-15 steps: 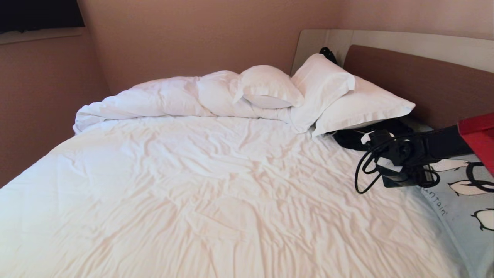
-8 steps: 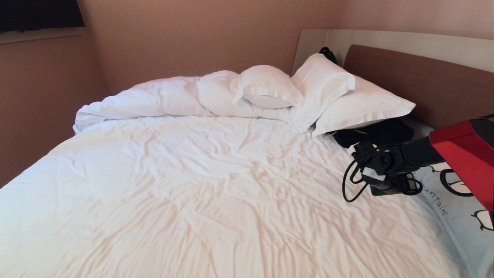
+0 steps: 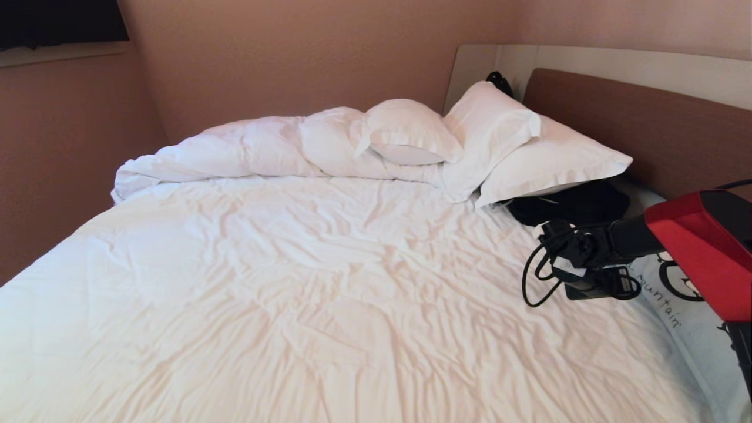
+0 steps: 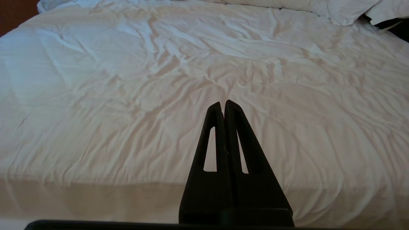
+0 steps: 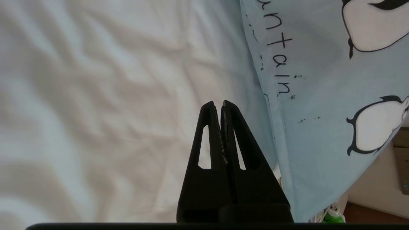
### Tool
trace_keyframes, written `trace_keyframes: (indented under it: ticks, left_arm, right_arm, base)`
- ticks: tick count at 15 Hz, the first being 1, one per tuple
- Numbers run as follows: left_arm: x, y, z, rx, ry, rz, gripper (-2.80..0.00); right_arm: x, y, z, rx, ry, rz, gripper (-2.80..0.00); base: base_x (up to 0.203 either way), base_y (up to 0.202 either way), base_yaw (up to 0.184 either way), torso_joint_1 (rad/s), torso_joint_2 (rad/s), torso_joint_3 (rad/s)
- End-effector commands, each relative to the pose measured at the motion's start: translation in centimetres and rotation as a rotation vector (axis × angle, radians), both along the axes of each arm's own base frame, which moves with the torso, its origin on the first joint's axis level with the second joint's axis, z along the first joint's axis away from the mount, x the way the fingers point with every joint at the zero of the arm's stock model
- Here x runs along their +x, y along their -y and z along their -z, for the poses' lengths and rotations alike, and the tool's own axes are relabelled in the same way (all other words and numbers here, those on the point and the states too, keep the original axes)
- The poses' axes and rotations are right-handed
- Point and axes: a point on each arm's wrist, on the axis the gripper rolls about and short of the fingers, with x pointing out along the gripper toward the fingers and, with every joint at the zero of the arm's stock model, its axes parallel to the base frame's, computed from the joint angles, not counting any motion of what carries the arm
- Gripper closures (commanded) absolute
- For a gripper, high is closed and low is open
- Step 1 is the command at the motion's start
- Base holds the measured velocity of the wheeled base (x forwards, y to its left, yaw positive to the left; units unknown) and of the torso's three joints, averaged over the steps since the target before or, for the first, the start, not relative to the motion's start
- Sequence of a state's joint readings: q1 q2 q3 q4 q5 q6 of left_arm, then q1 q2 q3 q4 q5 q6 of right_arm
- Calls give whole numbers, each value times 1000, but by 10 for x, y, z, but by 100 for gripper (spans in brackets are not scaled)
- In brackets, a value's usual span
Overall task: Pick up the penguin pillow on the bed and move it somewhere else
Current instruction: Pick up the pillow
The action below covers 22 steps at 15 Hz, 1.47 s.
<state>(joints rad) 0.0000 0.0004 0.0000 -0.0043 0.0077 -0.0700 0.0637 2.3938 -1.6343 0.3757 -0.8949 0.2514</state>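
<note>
From my station I see three plain white pillows (image 3: 505, 141) stacked against one another at the far right corner. A black clothing bundle (image 3: 567, 202) lies just beneath the lowest of them, with a pale strap across it. Pinkish-beige walls (image 3: 294, 53) close the room behind and on the left, where a dark window (image 3: 61, 20) sits above a ledge. In the right wrist view, a green object (image 5: 334, 216) shows low down on the brown floor (image 5: 374, 214).

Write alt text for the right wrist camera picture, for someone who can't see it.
The right gripper, fingers shut and empty, points at the wrinkled white sheet of the bed, just beside the edge of the penguin pillow. The light blue pillow shows black-and-white penguins and thin dark lettering. A strip of floor shows past the pillow's corner.
</note>
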Motion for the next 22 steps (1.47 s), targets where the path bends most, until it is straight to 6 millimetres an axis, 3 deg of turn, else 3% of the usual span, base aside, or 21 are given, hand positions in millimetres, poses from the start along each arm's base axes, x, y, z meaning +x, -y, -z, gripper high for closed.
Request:
trace_keyframes:
  ticks: [1, 12, 13, 17, 22]
  left_arm:
    - [0, 0, 0, -1, -1, 0, 0]
    - [0, 0, 1, 1, -2, 0, 0]
    - [0, 0, 1, -2, -2, 0, 0]
    - [0, 0, 1, -2, -2, 0, 0]
    - [0, 0, 0, -2, -1, 0, 0]
  right_arm:
    - [0, 8, -2, 54, -10, -18, 0]
    - [8, 69, -9, 26, 7, 8, 0]
    - [14, 73, -8, 3, 30, -4, -280]
    - [27, 88, -8, -54, 15, -35, -280]
    - [40, 118, 25, -125, -77, 21, -280]
  base:
    - [0, 0, 0, 0, 0, 0]
    - [0, 0, 0, 0, 0, 0]
    - [0, 0, 0, 0, 0, 0]
    - [0, 0, 0, 0, 0, 0]
    - [0, 0, 0, 0, 0, 0]
